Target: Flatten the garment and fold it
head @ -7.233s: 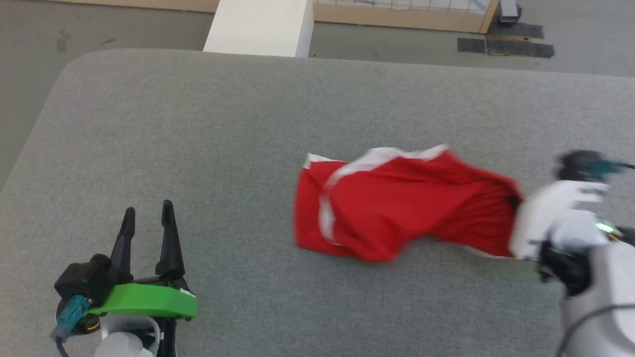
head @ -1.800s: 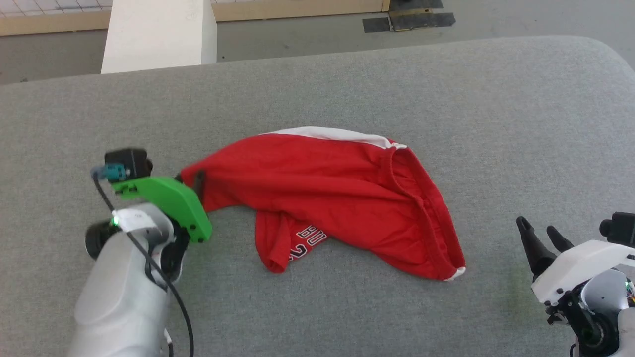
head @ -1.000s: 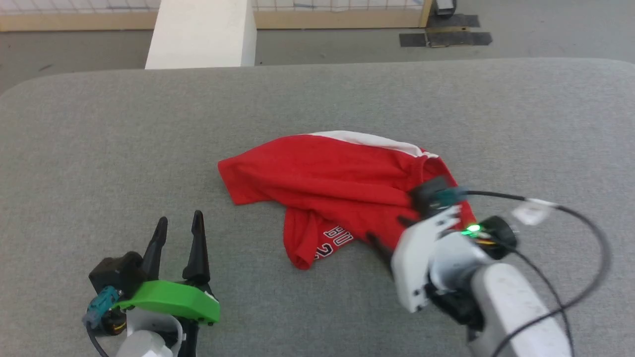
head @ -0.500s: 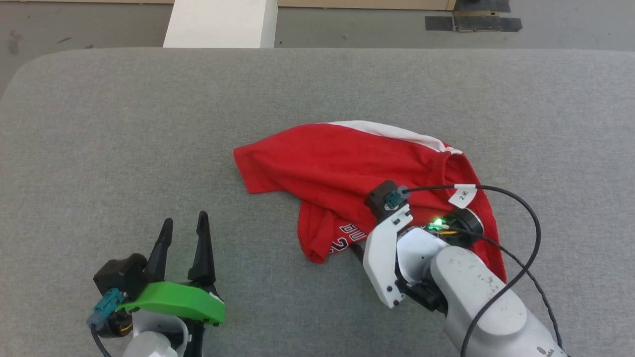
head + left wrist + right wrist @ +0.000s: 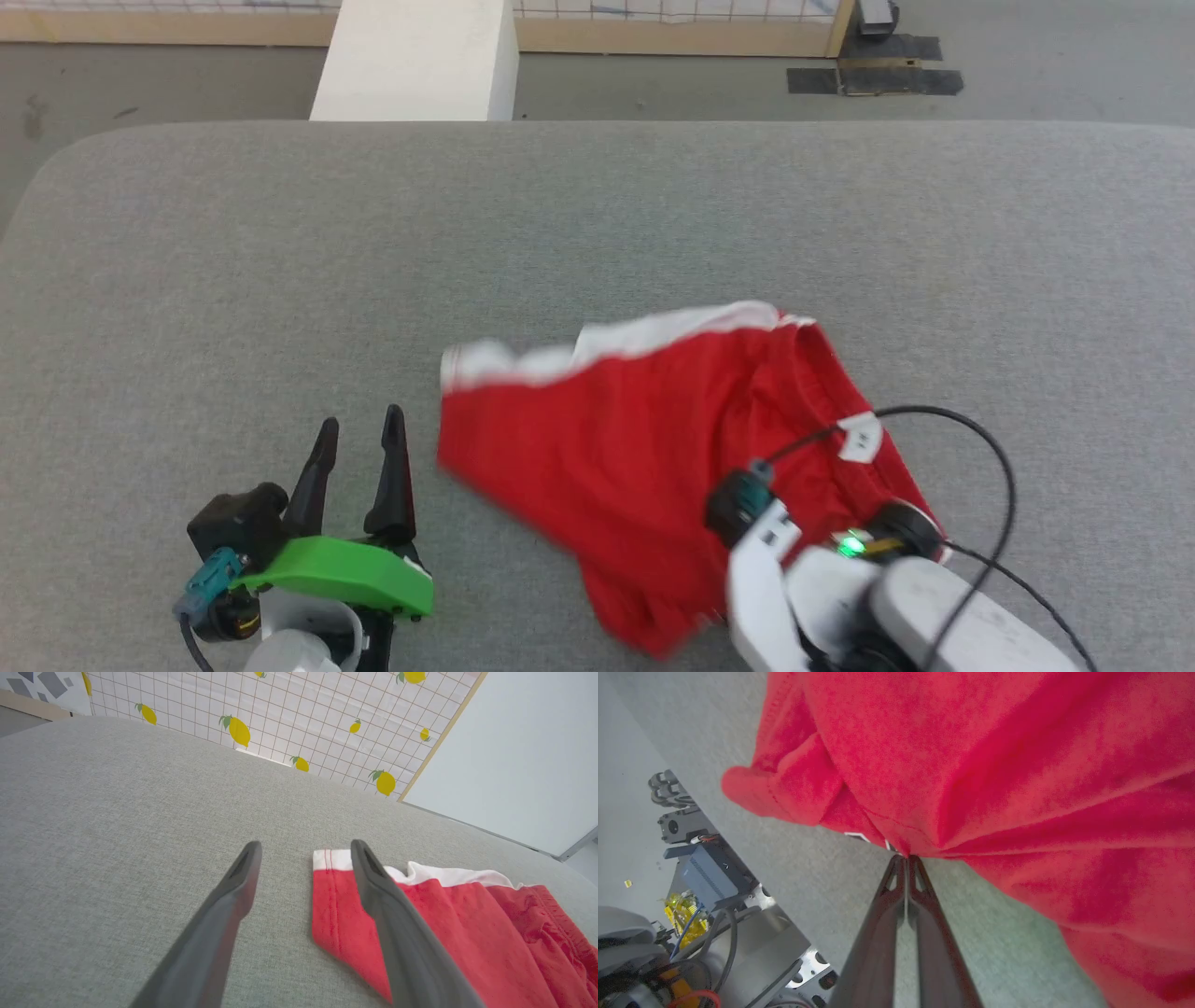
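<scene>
Flattening looks to be the step in hand, with folding not yet begun. The small bright red soft fabric shorts with white stripe trim [image 5: 644, 439] lie rumpled on the grey cloth-covered table [image 5: 280, 243].

The right gripper [image 5: 906, 855] has its two long dark fingers pressed together on a pinch of red hem. Cloth bunches straight ahead of the tips, and a doubled-over fold sits just to one side of them.

The left gripper [image 5: 360, 420] stands spread wide with nothing between its jaws. The white-trimmed corner [image 5: 327, 858] of the shorts lies on the table just outside those jaws, beside the finger nearer the other arm.

The next move, I judge, calls for shifting the left jaws sideways over that corner and closing on it. Both arms could then draw the cloth taut and lay it smooth.
</scene>
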Robot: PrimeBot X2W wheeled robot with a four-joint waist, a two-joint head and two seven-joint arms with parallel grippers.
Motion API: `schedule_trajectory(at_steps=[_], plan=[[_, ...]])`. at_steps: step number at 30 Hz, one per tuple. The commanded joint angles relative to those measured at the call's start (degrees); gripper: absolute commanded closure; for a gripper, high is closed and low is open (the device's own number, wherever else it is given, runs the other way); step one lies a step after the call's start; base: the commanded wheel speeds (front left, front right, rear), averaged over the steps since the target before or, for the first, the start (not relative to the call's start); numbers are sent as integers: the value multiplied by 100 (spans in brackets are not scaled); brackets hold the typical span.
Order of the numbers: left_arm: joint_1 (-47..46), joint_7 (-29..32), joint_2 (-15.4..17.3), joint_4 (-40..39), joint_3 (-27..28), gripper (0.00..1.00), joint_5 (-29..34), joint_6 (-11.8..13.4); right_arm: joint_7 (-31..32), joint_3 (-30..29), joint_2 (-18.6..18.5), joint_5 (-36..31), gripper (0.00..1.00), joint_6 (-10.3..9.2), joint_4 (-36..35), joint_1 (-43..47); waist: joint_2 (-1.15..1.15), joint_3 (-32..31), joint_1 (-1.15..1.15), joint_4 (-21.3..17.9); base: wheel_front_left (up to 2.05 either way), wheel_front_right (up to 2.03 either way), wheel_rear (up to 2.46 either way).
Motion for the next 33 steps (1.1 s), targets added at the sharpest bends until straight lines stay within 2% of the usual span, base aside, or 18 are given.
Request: schedule_trajectory(at_steps=[1,3,4,5,8,11,15,18,21,24,28,33], plan=[[100,-17,11,-21,8,0,-94,25,432,-7,-293,122,100,-10,-42,389,0,-31,0,-54,0,0,0],[108,4,20,-23,6,0,-104,37,727,-256,-408,219,100,-10,-372,583,0,-30,0,-87,0,0,0],[109,10,23,-24,5,0,-109,41,675,-410,-381,210,96,-10,-532,650,0,-30,0,-98,0,0,0],[107,24,29,-22,2,0,-116,42,567,-607,-308,198,0,-10,-700,744,0,-28,0,-111,0,0,0],[93,56,42,-12,-11,0,-124,51,198,-1216,46,292,0,-10,-996,998,0,-48,0,-123,0,0,0],[84,111,69,-9,-19,0,-131,71,-350,-2075,563,390,0,-10,-1352,1276,0,-99,0,-127,0,0,0],[111,163,121,-32,-4,0,-128,123,-1075,-3261,1063,235,0,-10,-1804,1556,0,-180,0,-139,0,0,0],[153,261,156,-37,26,0,-142,204,-1470,-4021,1267,85,0,-10,-2001,1736,0,-223,0,-172,0,0,0],[43,693,231,13,-72,0,-154,238,-1799,-4709,1337,-148,0,-10,-2094,1854,0,-224,0,-156,0,0,0],[-248,1526,351,161,-240,0,-199,275,-1988,-5006,1346,-137,0,-10,-2065,1915,0,-207,0,-137,0,0,0],[-798,2929,552,368,-486,0,-217,416,-2066,-5044,1348,-190,0,-10,-2024,1896,0,-106,0,-175,0,0,0],[-1240,3874,643,706,-688,0,-299,398,-2123,-4917,1349,-171,0,-10,-1968,1800,0,47,0,-281,0,0,0]])
